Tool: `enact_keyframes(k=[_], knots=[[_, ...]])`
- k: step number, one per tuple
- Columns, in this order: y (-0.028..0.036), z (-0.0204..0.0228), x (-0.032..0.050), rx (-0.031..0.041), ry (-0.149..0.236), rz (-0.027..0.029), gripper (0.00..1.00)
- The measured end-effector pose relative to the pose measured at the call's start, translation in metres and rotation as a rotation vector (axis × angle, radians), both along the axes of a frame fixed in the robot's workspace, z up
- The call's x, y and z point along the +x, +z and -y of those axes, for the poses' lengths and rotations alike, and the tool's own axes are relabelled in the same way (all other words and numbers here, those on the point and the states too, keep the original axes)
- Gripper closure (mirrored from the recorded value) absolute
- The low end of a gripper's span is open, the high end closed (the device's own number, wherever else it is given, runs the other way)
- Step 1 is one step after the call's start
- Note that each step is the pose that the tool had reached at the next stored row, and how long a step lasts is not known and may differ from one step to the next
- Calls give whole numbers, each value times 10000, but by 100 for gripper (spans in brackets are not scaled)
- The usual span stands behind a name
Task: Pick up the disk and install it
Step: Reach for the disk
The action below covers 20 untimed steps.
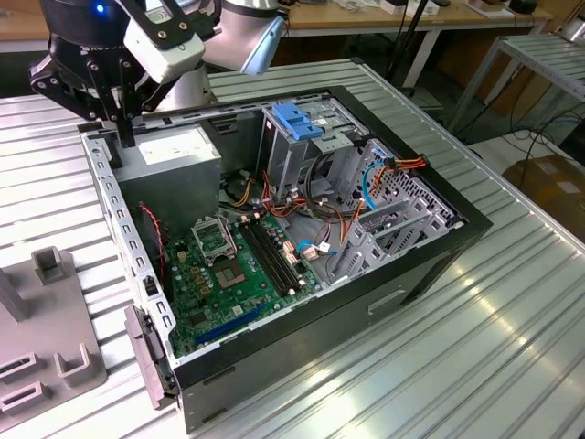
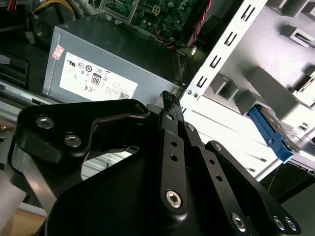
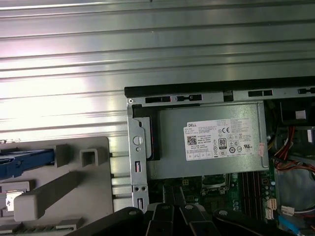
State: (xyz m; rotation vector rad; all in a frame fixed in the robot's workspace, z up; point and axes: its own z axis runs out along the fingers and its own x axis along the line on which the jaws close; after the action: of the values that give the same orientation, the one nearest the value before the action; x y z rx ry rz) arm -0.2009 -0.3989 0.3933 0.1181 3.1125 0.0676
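Pick-up step, we judge: gripper (image 1: pixel 124 135) clenched, empty, over computer case (image 1: pixel 393 302); disk (image 2: pixel 269 133) on stand (image 3: pixel 74 196) beside case; grasp needs opening first.

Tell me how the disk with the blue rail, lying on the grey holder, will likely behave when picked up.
The disk looks like a flat metal slab, so probably rigid and fairly heavy for its size. Its blue rail seems smooth plastic, possibly slippery there. Lying flat on the grey holder, it is unlikely to roll.

A workshop or lab — ribbed metal table (image 1: pixel 512 347), opened computer case (image 1: pixel 366 306), wooden workbenches (image 1: pixel 366 18) behind.
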Motion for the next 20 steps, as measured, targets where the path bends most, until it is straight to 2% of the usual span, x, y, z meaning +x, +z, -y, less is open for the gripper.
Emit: enact_keyframes(k=[20], knots=[[0,0,-170,0,1,1,90]])
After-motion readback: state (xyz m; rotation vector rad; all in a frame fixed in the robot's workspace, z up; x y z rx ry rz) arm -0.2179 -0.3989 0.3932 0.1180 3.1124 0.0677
